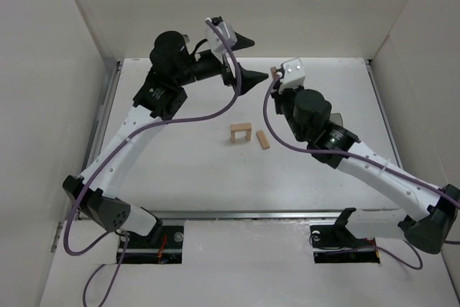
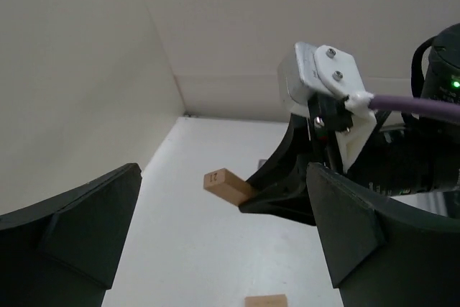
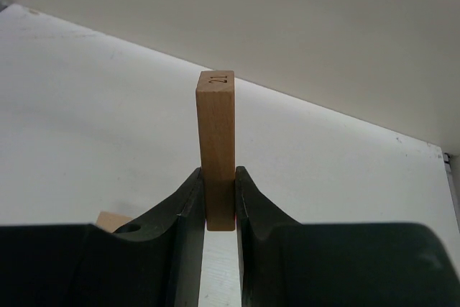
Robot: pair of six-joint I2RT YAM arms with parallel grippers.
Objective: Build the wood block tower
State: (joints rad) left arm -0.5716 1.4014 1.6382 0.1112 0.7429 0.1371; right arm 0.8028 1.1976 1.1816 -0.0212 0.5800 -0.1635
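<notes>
The wood block tower (image 1: 240, 133) is a small arch of tan planks standing mid-table. A loose plank (image 1: 263, 140) lies flat just to its right. My right gripper (image 1: 277, 77) hovers behind the tower, shut on another plank (image 1: 274, 72). In the right wrist view that plank (image 3: 215, 141) stands upright between the gripper (image 3: 219, 203), its marked end up. My left gripper (image 1: 251, 59) hangs open just left of the held plank, its fingers (image 2: 79, 228) spread wide around nothing. The left wrist view shows the held plank (image 2: 226, 185) sticking out of the right gripper's dark fingers (image 2: 287, 195).
White walls close in the table (image 1: 180, 177) at the back and both sides. Purple cables (image 1: 215, 109) trail along both arms. In the left wrist view a tan block end (image 2: 266, 300) peeks in at the bottom edge, and the right wrist view shows another (image 3: 115, 221) at its lower left.
</notes>
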